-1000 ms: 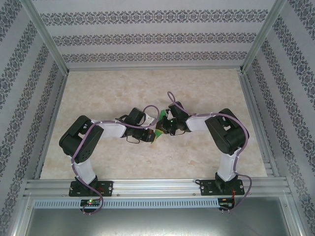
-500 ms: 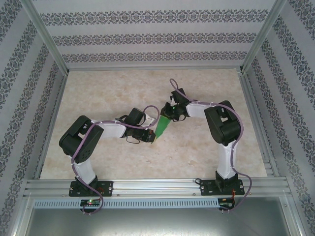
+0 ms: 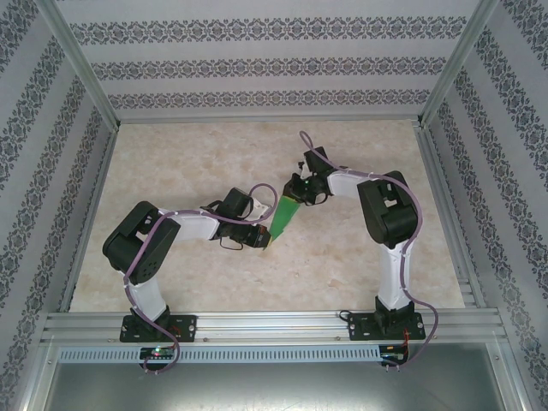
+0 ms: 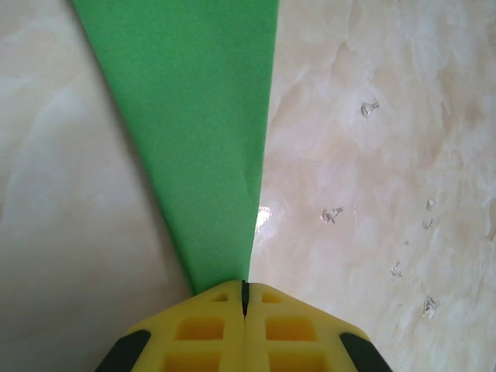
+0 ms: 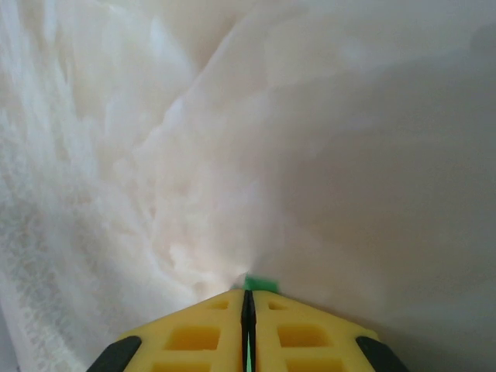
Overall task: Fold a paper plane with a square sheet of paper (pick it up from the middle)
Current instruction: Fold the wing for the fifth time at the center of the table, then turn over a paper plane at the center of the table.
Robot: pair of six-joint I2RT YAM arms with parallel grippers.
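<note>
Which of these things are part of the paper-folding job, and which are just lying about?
In the job:
- folded green paper, narrowing to a point
- left tool, shut on its point
- right tool, shut on its wide end

Just there:
- marble-look table
- small shiny specks on it
- patterned walls
- metal frame

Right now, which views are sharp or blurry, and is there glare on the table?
Left wrist view: the narrow bright-green folded paper is sharp, with one small white glare spot on the pale marble-pattern table beside it. Right wrist view: table soft and washed out, the right arm's yellow fingers crisp. Top external view: even light, no harsh shadows.
</note>
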